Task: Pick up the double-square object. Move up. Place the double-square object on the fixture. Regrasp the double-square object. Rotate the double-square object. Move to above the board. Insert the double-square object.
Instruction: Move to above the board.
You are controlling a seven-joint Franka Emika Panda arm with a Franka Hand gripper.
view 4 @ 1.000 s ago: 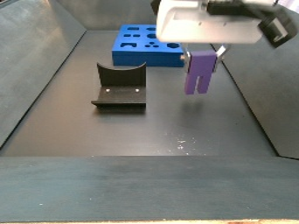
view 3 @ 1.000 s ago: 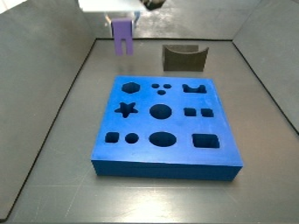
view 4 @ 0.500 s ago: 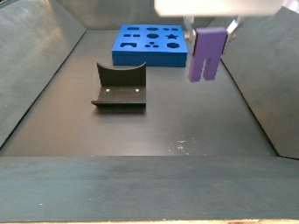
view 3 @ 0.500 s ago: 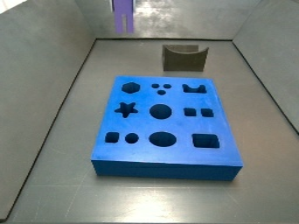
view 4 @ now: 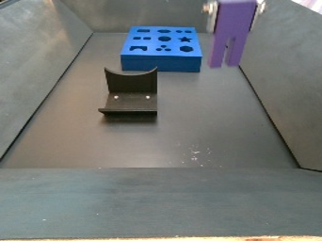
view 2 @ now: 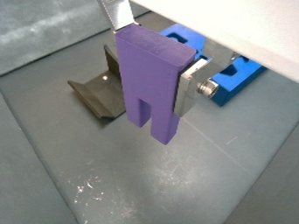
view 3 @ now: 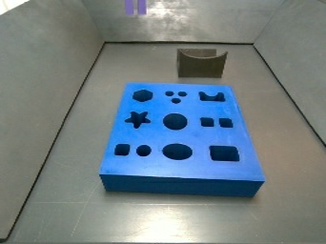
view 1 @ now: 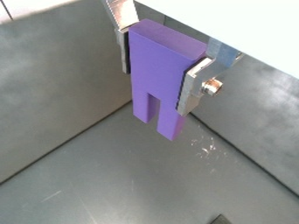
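The wrist views show the gripper (view 1: 162,63) — its silver fingers (view 2: 194,86) are clamped on the flat sides of the double-square object (view 1: 160,77), which hangs notched end down, high above the tray floor (view 4: 189,132). One side view shows just the object's lower end (view 3: 135,7) at the frame's top edge, the other most of it — well clear of the fixture (view 4: 128,95) and the board (view 3: 181,134).

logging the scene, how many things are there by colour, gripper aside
purple: 1, the double-square object, held in the gripper, raised above the floor
blue: 1, the board
dark olive-grey: 1, the fixture
total: 3
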